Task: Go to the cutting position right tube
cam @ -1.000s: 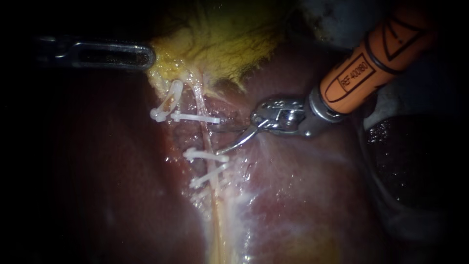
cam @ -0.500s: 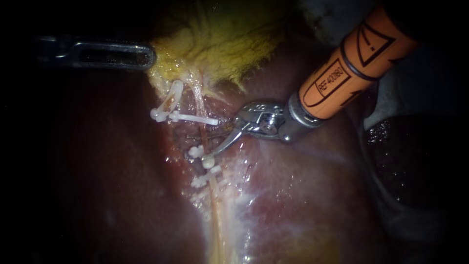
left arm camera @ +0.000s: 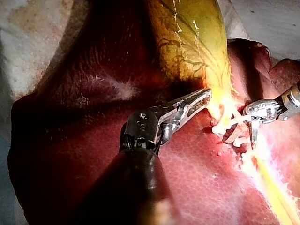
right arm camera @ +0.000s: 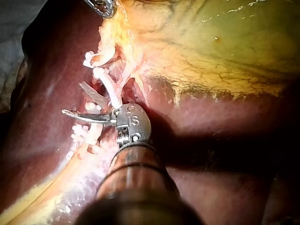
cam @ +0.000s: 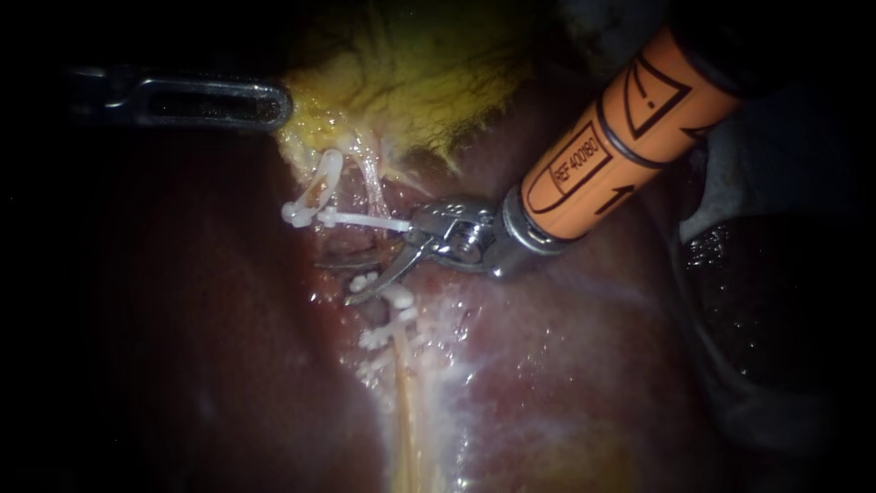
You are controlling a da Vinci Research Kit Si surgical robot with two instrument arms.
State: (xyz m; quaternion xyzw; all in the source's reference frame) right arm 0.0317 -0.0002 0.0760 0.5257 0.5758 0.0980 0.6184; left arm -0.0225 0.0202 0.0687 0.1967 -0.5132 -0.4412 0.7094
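Right instrument (cam: 336, 281), blades apart, straddles right tube (cam: 372, 183) between clips (cam: 365, 220).

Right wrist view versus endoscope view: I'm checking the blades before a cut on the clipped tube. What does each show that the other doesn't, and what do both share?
Only the right wrist view: far more of the gallbladder, and the right instrument from behind, the gap between its open jaws plain. Only the endoscope view: the left instrument along its length, ending at the gallbladder's edge; the wrist view catches just its tip. Both: the white clips, the pale tube over the liver, and the right instrument's jaws between the clips.
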